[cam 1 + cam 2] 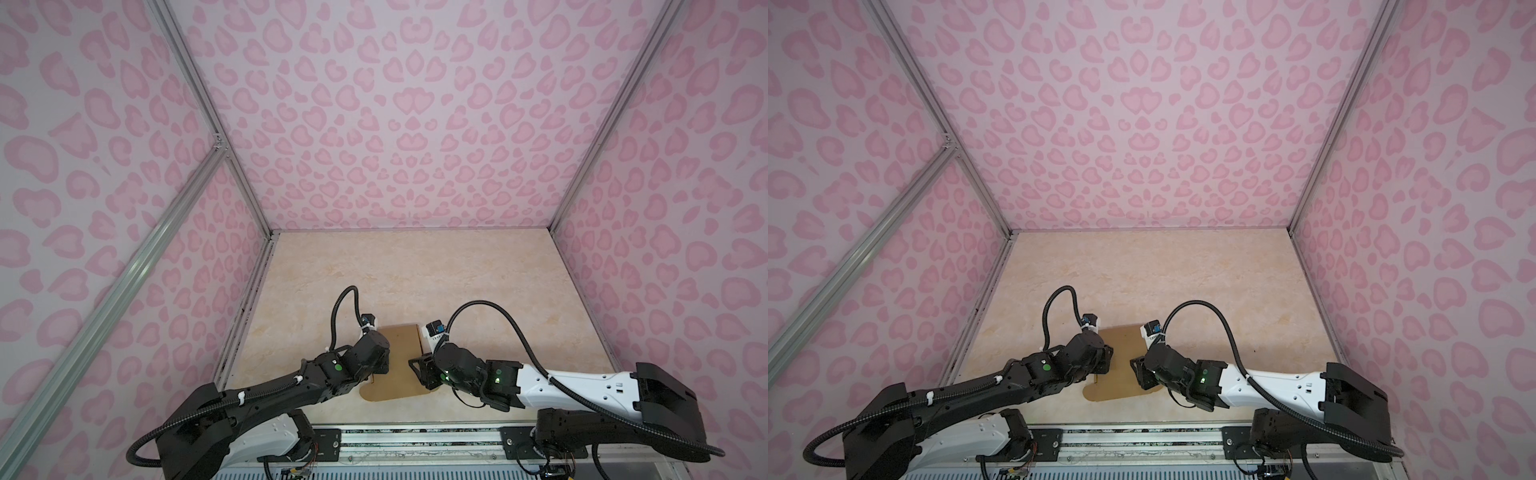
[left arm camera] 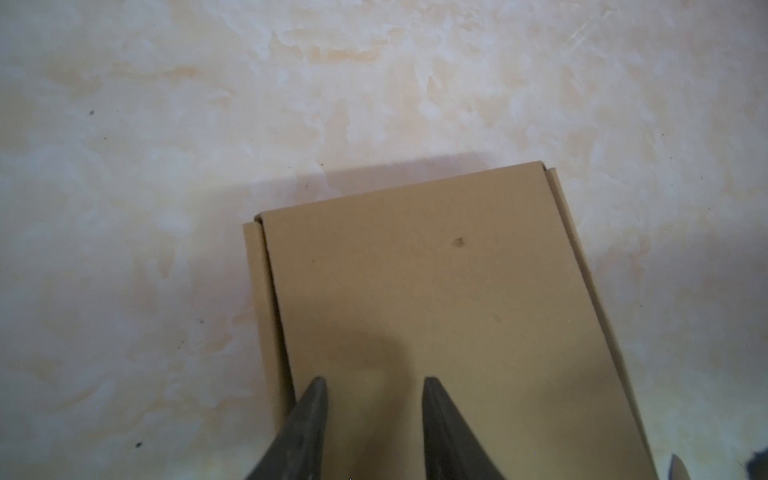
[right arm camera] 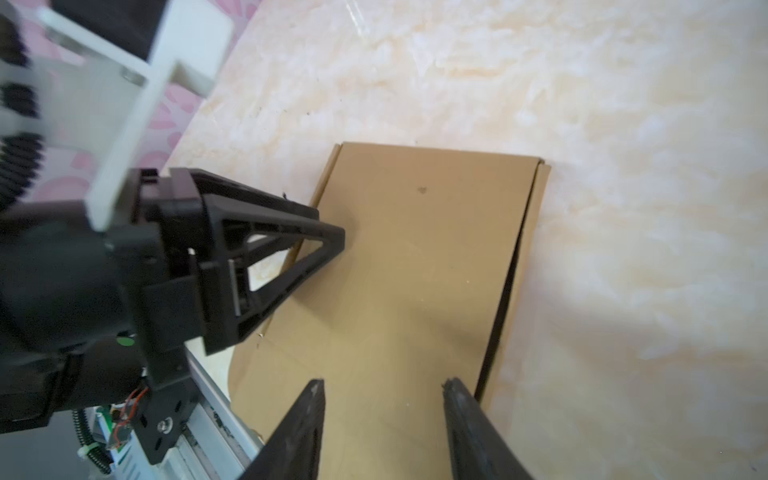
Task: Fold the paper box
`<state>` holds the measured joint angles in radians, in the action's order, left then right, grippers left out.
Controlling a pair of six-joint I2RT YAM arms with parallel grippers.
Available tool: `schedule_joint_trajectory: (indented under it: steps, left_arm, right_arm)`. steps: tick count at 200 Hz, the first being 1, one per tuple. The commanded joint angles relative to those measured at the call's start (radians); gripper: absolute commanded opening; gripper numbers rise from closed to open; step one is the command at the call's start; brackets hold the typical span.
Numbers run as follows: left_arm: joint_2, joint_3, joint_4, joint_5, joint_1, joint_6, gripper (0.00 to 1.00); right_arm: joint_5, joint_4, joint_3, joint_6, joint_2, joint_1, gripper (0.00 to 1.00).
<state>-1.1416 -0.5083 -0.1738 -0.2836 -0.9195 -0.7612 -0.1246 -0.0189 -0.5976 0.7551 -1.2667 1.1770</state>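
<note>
The paper box [image 1: 401,353] [image 1: 1121,357] is brown cardboard and lies flat on the table between both arms. Its wide top panel [image 2: 436,299] [image 3: 419,266] is folded down over the body. A rounded flap [image 3: 249,374] sticks out toward the table's near edge. My left gripper [image 2: 374,384] [image 1: 384,370] is open, tips just above the panel near its left edge, nothing between them. In the right wrist view the left gripper [image 3: 338,241] has its tips at the panel's edge. My right gripper [image 3: 384,384] [image 1: 415,368] is open over the panel's near right part.
The marbled beige table [image 1: 415,274] stretches beyond the box. Pink patterned walls [image 1: 665,249] close it in on three sides. An aluminium rail [image 1: 415,440] with both arm bases runs along the near edge.
</note>
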Motion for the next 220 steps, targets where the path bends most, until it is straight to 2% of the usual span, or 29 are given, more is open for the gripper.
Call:
schedule_joint_trajectory:
  steps: [1, 35, 74, 99, 109, 126, 148, 173, 220]
  left_arm:
    - [0.020, -0.008, -0.027, -0.021, -0.001, -0.008, 0.41]
    - [0.133, -0.059, -0.049, -0.073, 0.004, 0.038, 0.44]
    - [0.285, -0.067, -0.077, -0.100, 0.064, 0.115, 0.50]
    - [0.357, -0.013, -0.110, -0.007, 0.178, 0.094, 0.50]
    - [0.375, 0.020, -0.106, 0.031, 0.210, 0.075, 0.50]
    - [0.380, 0.077, -0.090, 0.091, 0.257, 0.048, 0.50]
    - [0.350, 0.121, -0.070, 0.187, 0.321, 0.032, 0.49]
    - [0.307, 0.147, -0.069, 0.257, 0.365, 0.023, 0.47]
    - [0.239, 0.202, -0.028, 0.304, 0.395, -0.023, 0.39]
  right_arm:
    - [0.032, -0.057, 0.010, 0.033, -0.045, -0.002, 0.48]
    - [0.054, 0.022, -0.034, 0.018, -0.121, -0.028, 0.46]
    - [-0.012, 0.099, -0.068, -0.030, -0.014, -0.065, 0.46]
    - [-0.049, 0.152, -0.055, -0.059, 0.057, -0.112, 0.45]
    - [-0.015, 0.139, -0.028, -0.064, 0.067, -0.150, 0.45]
    - [0.084, 0.137, -0.007, -0.050, 0.057, -0.232, 0.41]
    - [0.114, 0.145, -0.006, -0.057, 0.046, -0.294, 0.37]
    - [0.091, 0.134, -0.011, -0.082, 0.003, -0.313, 0.35]
    - [0.163, 0.100, -0.062, -0.087, -0.175, -0.312, 0.30]
